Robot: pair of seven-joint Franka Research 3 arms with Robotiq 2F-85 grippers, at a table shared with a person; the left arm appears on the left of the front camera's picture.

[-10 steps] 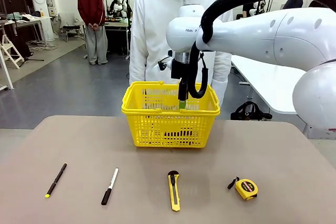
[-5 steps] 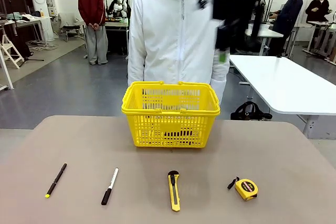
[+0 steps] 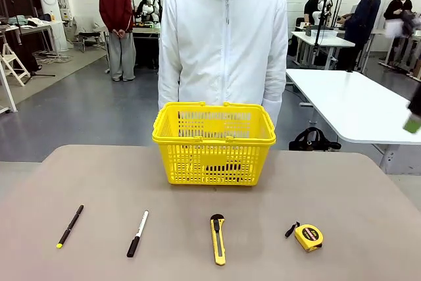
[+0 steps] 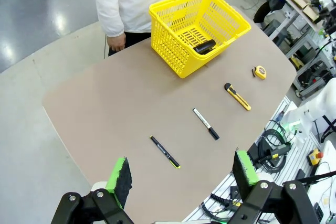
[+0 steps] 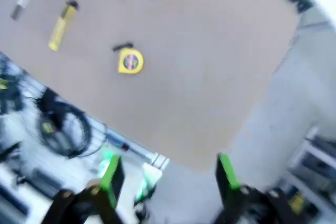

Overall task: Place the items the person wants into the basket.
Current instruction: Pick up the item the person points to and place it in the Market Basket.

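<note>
The yellow basket point(image 3: 214, 141) stands at the table's far side, in front of the person point(image 3: 223, 44) in the white hooded jacket. A dark object point(image 4: 205, 46) lies inside the basket point(image 4: 199, 22). Along the near side lie the black pen point(image 3: 70, 226) and the yellow box cutter point(image 3: 218, 239). My left gripper point(image 4: 181, 170) hangs open high above the table corner, far from the pen point(image 4: 165, 151) and box cutter point(image 4: 238, 96). My right gripper point(image 5: 169, 174) is open and empty off the table's right side, and the box cutter point(image 5: 62, 24) is blurred.
A white marker with a black cap point(image 3: 137, 233) lies between the pen and the cutter. A round yellow tape measure point(image 3: 308, 236) sits to the right point(image 5: 130, 60). Cables and gear point(image 4: 273, 150) lie below the table's near edge. A white table point(image 3: 348, 106) stands behind on the right.
My right arm has lifted away from above the basket and swung off to the right edge of the front view. The items on the table have not moved.
</note>
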